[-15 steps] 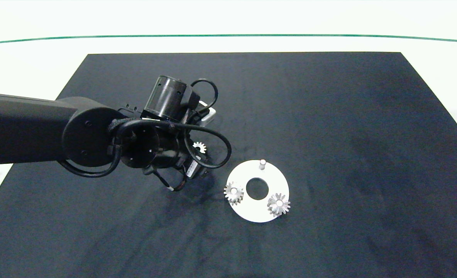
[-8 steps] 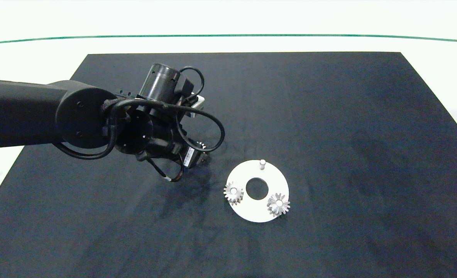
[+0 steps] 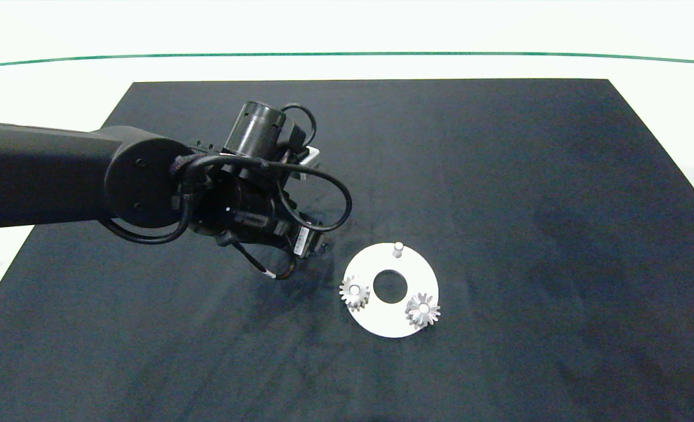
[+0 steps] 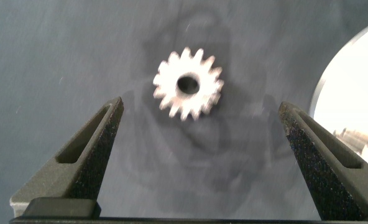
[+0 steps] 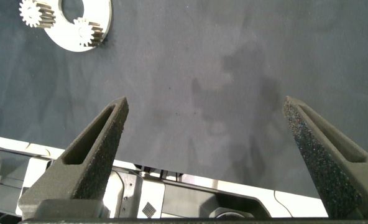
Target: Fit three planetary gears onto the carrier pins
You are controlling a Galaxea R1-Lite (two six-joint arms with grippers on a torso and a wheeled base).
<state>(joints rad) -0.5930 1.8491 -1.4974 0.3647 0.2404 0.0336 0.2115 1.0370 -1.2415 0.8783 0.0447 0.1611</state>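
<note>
A white disc [image 3: 376, 319] lies on the black mat, with two planetary gears [image 3: 354, 292] [image 3: 422, 309] seated on carrier pins and one bare pin [image 3: 398, 249] at its far side. A third gear [image 4: 187, 84] lies flat on the mat left of the disc [image 4: 352, 81]; my left arm [image 3: 230, 199] hides it in the head view. My left gripper [image 4: 201, 106] hovers over this gear, open, fingers wide on either side and not touching it. My right gripper [image 5: 206, 102] is open and holds nothing, away from the disc [image 5: 63, 38].
The black mat [image 3: 499, 176] covers most of the white table, whose bare surface [image 3: 60, 88] borders it on the far side and both flanks. A green line [image 3: 347, 54] crosses the far table. Open mat lies right of the disc.
My left wrist pulled away from me, then shifted right toward the disc. The loose gear that showed beside the wrist is now covered by it in the head view.
</note>
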